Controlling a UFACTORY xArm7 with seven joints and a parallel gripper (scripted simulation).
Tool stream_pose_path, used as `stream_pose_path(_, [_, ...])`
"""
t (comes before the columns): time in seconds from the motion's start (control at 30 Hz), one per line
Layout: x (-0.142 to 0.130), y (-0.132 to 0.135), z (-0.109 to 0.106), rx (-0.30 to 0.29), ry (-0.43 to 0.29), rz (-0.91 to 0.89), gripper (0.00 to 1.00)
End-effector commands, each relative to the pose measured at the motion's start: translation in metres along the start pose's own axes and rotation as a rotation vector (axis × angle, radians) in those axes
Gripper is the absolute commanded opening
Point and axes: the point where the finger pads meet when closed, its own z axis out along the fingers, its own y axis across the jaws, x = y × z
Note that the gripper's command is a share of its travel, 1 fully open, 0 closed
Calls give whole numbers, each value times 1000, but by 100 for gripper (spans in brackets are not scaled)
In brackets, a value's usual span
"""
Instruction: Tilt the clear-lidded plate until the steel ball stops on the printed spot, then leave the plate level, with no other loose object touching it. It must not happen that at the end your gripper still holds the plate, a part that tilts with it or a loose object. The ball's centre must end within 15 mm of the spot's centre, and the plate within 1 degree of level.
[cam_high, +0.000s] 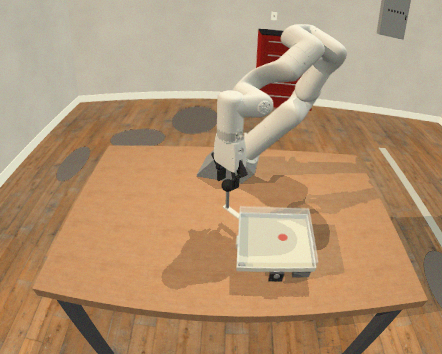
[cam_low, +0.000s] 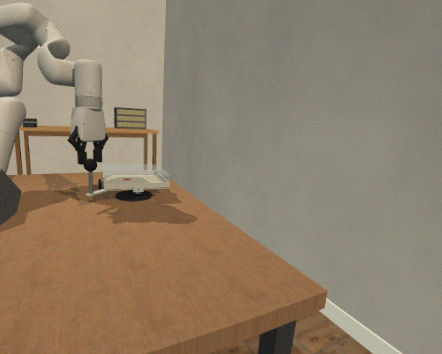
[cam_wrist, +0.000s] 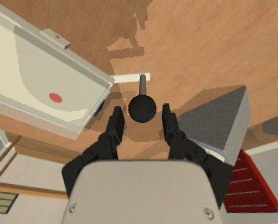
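The square white plate (cam_high: 260, 242) (cam_low: 145, 183) (cam_wrist: 30, 65) with a clear lid rests on a small pedestal near the table's front right. It looks about level. The red printed spot (cam_high: 282, 237) (cam_low: 126, 178) (cam_wrist: 55, 98) lies near its middle. I cannot make out the steel ball in any view. A thin white arm (cam_high: 233, 212) runs from the plate's far left corner to an upright stalk topped by a black knob (cam_high: 229, 185) (cam_low: 90, 164) (cam_wrist: 142, 108). My gripper (cam_high: 229, 181) (cam_low: 90, 159) (cam_wrist: 142, 112) is open and straddles the knob, with gaps on both sides.
The robot's grey wedge base (cam_high: 206, 170) (cam_wrist: 220, 120) sits just behind the knob. A dark disc foot (cam_low: 133, 196) lies under the plate. A red cabinet (cam_high: 270, 50) stands at the back wall. The table's front edge is close to the plate.
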Motion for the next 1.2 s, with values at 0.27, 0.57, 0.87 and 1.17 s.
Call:
stream_pose_path(0.27, [1,0,8,0,3,0,61])
stream_pose_path(0.57, [1,0,17,0,3,0,61])
stream_pose_path(0.87, [1,0,22,0,3,0,61])
stream_pose_path(1.17, [1,0,25,0,3,0,61])
